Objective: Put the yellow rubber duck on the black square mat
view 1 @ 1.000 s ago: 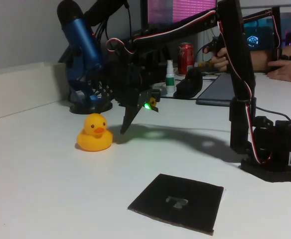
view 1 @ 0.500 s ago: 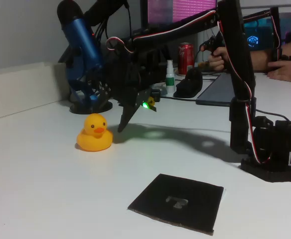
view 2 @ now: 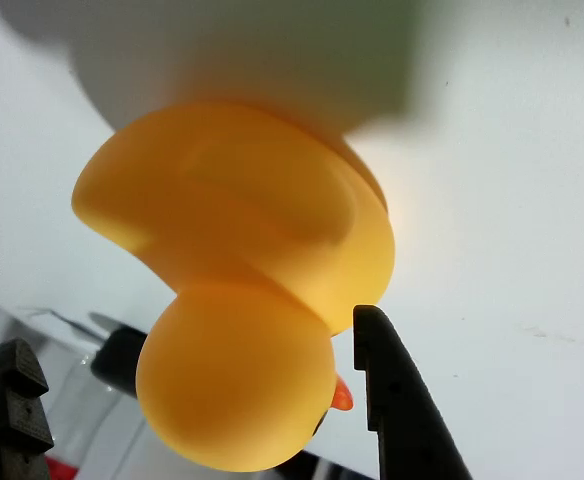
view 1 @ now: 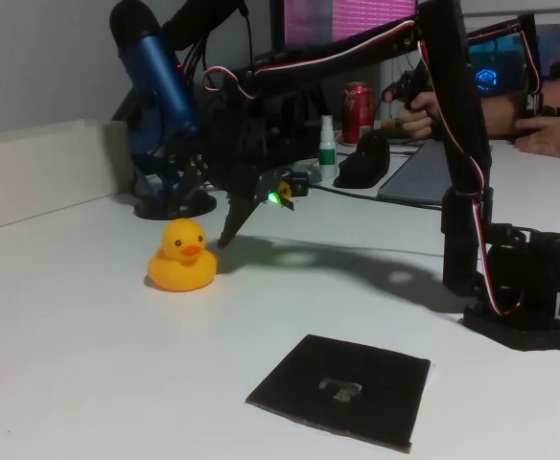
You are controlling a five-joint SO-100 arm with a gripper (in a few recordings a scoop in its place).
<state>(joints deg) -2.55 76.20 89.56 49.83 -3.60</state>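
In the fixed view, the yellow rubber duck (view 1: 181, 256) sits upright on the white table (view 1: 88, 364) at left of centre, its orange beak facing the camera. The black arm (view 1: 357, 57) reaches in from its base (view 1: 527, 297) at the right edge, runs across the upper part of the frame and drops its gripper (view 1: 224, 230) just to the right of the duck and a little behind it. One dark pointed finger (view 1: 234, 216) slants down toward the duck's right flank, its tip near the body; contact cannot be made out from here. A small green light glows on the gripper body. The black square mat (view 1: 342, 388) lies flat at lower centre-right with a pale T-like mark in its middle, well apart from the duck and with nothing on it. Behind, along the top of the frame, stand a blue microphone (view 1: 155, 86), a red can (view 1: 358, 110) and a small bottle (view 1: 327, 149); a person's hands (view 1: 548, 129) rest at the upper right.

In the wrist view, the duck (view 2: 242, 290) takes up the centre of the frame, seen from behind and above, head toward the bottom and the beak tip poking out at lower right. The gripper (view 2: 202, 400) stands spread apart, one finger at the lower left corner and the other at lower centre-right, just beside the duck's head, which sits between them. The left finger is clear of the duck; whether the right one touches it cannot be told.
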